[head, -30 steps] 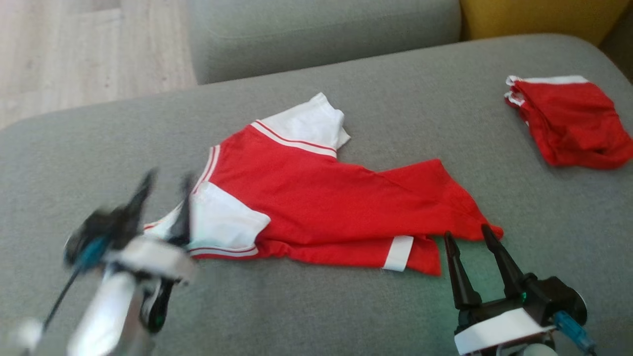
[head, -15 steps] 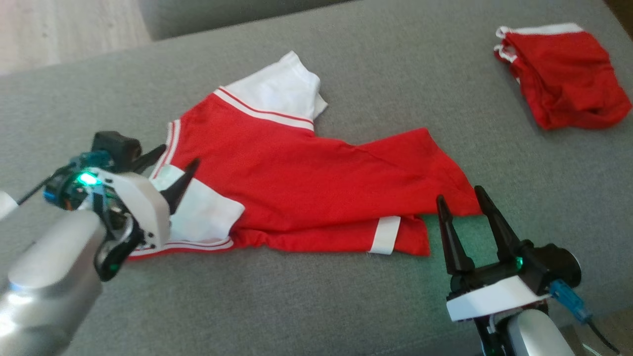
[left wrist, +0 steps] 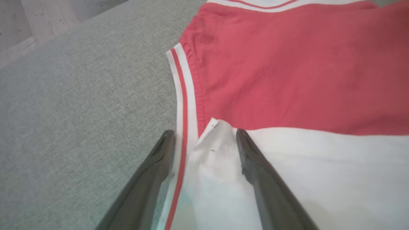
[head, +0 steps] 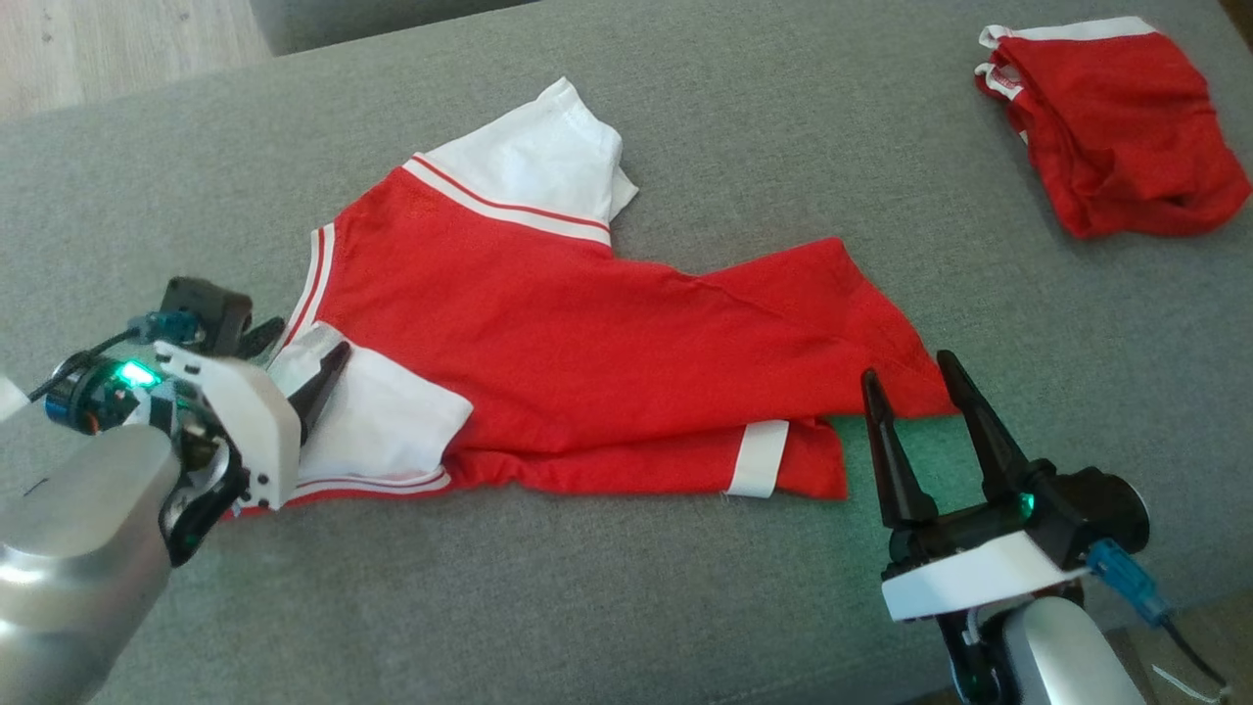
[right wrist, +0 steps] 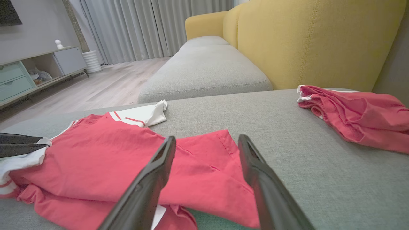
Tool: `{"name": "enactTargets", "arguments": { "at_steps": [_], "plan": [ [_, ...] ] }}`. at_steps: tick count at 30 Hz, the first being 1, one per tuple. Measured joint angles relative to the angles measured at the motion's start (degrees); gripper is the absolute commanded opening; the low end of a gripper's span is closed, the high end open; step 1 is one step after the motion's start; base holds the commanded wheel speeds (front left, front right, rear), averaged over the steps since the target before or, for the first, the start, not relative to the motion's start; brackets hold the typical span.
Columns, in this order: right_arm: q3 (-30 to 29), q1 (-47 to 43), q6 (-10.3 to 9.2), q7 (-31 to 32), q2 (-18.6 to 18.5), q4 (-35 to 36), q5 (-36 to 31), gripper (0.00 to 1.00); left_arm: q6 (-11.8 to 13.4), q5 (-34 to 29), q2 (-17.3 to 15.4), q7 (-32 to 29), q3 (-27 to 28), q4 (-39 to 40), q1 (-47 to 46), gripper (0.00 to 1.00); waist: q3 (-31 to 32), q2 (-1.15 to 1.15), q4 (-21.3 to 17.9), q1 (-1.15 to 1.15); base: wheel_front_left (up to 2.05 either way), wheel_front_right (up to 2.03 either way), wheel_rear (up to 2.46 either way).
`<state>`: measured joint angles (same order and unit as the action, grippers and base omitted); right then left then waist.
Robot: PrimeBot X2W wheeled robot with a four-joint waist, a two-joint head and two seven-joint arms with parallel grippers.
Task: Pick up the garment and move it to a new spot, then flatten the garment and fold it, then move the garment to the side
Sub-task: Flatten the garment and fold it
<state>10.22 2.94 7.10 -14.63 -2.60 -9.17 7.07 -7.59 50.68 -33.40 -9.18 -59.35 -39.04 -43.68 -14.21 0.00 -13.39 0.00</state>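
Note:
A red T-shirt (head: 607, 343) with white sleeves lies fairly flat on the grey sofa cushion (head: 607, 607); it also shows in the right wrist view (right wrist: 127, 159). My left gripper (head: 299, 357) is open and low over the shirt's left end. Its fingers straddle a white fabric edge beside the striped collar (left wrist: 183, 105), seen close in the left wrist view (left wrist: 204, 132). My right gripper (head: 908, 370) is open at the shirt's right hem corner with nothing between its fingers, and in its own view (right wrist: 207, 138) the red cloth lies just ahead.
A second red garment (head: 1116, 127) lies bunched at the cushion's far right (right wrist: 354, 115). A yellow sofa back (right wrist: 319, 41) rises behind it. Another grey cushion (right wrist: 204, 73) and wooden floor (head: 117, 39) lie beyond the far edge.
The head camera has tilted down. My left gripper has swung in and dropped onto the shirt's left end, its fingers now around the white fabric edge. The right gripper stays by the hem.

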Motion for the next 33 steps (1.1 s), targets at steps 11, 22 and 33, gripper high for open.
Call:
{"name": "enactTargets", "arguments": {
  "at_steps": [11, 22, 33],
  "plan": [
    [0.09, 0.00, 0.00, 0.00, 0.01, -0.04, -0.01, 1.00, 0.00, 2.98, -0.29, 2.71, -6.68, -0.44, -2.52, 0.44, -0.02, 0.00, 0.32, 0.00, 0.00, 0.00, 0.00],
    [0.21, -0.02, 0.00, 0.00, 0.01, -1.20, -0.01, 1.00, 0.00, 3.39, -0.73, 7.45, -11.72, -1.72, -5.49, 0.00, 0.26, 0.00, 0.61, 0.00, 0.00, 0.00, 0.00],
    [0.12, -2.13, 0.00, 0.00, -0.47, -4.91, 0.10, 1.00, 0.00, 3.08, -4.34, 16.84, -12.88, 4.65, -6.60, 0.00, 2.11, 0.00, 3.30, -0.01, 0.00, 0.00, 0.00]
  ]
}}
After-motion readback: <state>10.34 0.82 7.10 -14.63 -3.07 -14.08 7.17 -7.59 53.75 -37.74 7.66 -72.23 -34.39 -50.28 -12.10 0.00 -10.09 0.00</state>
